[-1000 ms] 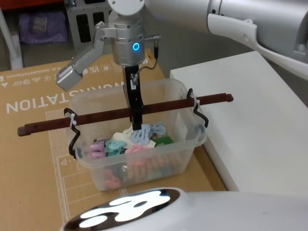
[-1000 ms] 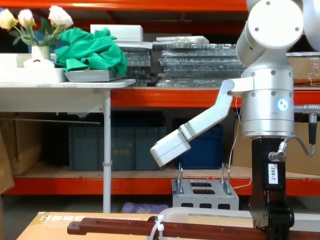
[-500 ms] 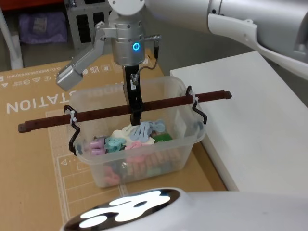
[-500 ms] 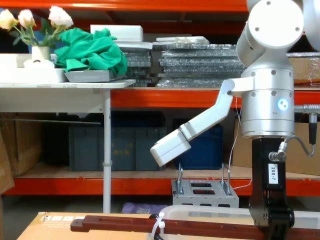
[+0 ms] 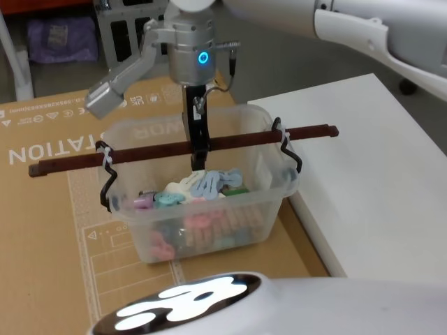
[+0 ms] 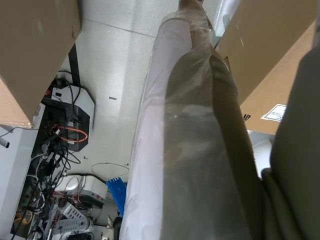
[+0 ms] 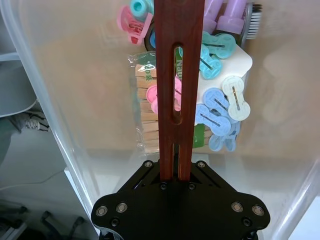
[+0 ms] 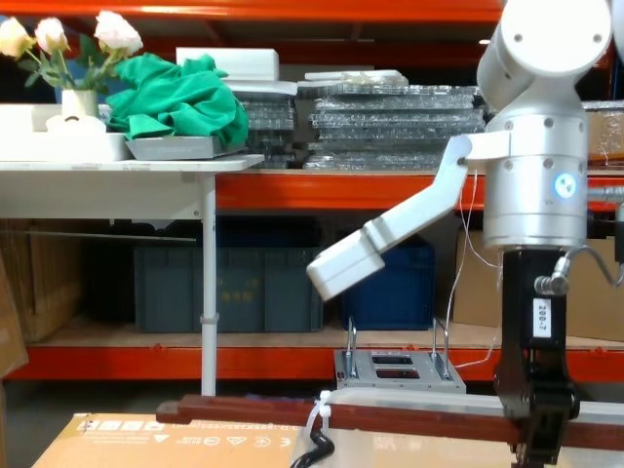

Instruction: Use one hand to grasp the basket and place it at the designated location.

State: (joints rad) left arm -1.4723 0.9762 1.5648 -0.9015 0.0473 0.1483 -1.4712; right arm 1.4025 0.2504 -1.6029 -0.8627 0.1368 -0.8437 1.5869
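Observation:
The basket (image 5: 209,227) is a clear plastic tub with a long red-brown wooden handle (image 5: 140,155) tied on with white zip ties and black hooks. It hangs above the cardboard sheet, holding pastel clothes pegs (image 5: 202,185). My right gripper (image 5: 199,150), the hand, points straight down and is shut on the middle of the handle. In the right wrist view the handle (image 7: 178,75) runs out from between the black gripper (image 7: 176,172) jaws, over the pegs. The chest view shows the handle (image 8: 390,417) level, with the gripper (image 8: 536,434) clamped on it. My left arm is parked low beside cardboard boxes.
A white table (image 5: 363,174) stands directly right of the basket, its near corner close to the tub's right wall. Under the basket lies a printed cardboard sheet (image 5: 42,209). Behind are orange shelves with dark blue crates (image 8: 224,288) and a grey metal frame (image 8: 395,370).
The right gripper has lifted the basket higher and carried it slightly to the right, toward the white table. The handle sits higher in the chest view.

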